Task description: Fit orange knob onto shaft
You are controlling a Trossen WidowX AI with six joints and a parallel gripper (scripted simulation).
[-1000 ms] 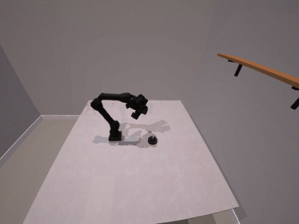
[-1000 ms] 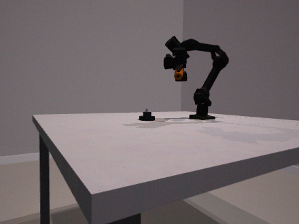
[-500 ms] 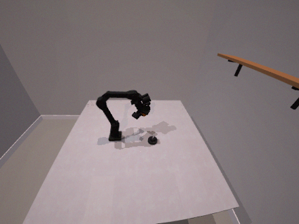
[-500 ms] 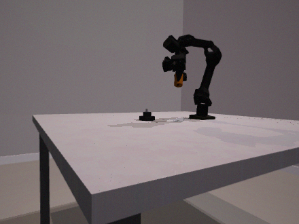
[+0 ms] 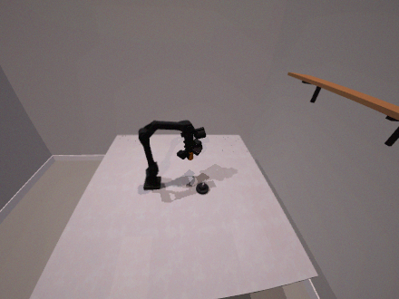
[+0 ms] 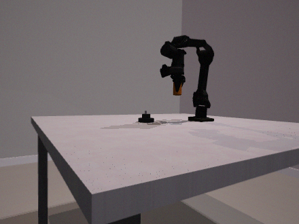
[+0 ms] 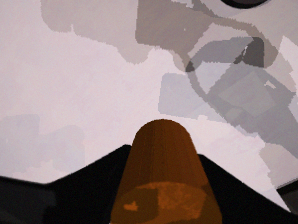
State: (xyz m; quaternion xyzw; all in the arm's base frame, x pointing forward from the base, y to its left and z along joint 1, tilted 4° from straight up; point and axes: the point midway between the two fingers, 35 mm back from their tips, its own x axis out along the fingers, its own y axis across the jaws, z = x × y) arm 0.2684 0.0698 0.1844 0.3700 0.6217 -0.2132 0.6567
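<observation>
Knob (image 5: 190,157) (image 6: 179,90) (image 7: 162,155) hangs upright, gripped in our part-open tool (image 5: 190,154) (image 6: 177,89) (image 7: 162,155), well above the tabletop (image 5: 181,245) (image 6: 136,146) (image 7: 90,90); exterior view puts the pedestal (image 5: 202,189) (image 6: 146,119) (image 7: 245,3) lower left, so we'd shift left before lowering.

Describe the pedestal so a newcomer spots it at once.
On the pale table, find the black arm's base. Beside it, apart, sits the pedestal: small, round, black, stepped. Unlike the base, it carries only a thin upright shaft.
</observation>
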